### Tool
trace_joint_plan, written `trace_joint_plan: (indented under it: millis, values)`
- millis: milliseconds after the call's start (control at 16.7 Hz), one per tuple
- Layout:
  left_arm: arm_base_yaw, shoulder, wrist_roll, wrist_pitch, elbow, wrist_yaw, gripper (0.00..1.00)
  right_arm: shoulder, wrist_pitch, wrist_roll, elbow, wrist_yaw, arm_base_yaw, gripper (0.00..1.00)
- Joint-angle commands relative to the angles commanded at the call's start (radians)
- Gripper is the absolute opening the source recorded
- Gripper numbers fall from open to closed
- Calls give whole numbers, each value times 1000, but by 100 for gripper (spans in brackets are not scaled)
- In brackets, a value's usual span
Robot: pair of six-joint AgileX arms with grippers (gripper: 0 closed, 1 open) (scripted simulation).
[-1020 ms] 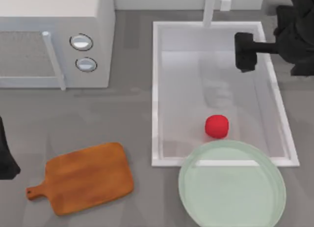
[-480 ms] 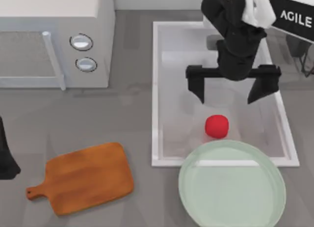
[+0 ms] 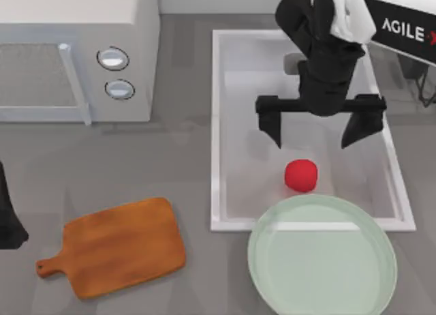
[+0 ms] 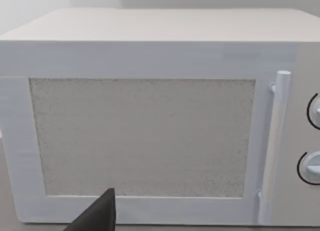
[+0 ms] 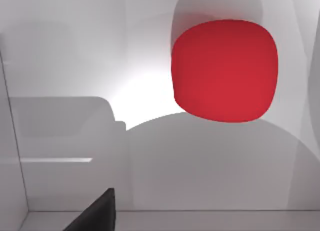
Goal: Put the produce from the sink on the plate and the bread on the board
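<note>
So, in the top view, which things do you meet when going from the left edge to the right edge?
Left gripper → cutting board → sink with tomato. The microwave, plate and right gripper overlap these, so I leave them unplaced.

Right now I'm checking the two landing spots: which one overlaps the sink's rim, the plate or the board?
The round pale green plate; the orange-brown wooden board lies apart from the white sink.
</note>
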State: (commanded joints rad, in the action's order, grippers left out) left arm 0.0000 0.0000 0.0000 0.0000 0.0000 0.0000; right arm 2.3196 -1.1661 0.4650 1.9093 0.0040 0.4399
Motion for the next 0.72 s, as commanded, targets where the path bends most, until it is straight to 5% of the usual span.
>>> trace_joint_plan:
  millis: [720]
  values:
    - [0, 0, 0, 0, 0, 0, 100, 227, 431, 4, -198, 3, 6, 100]
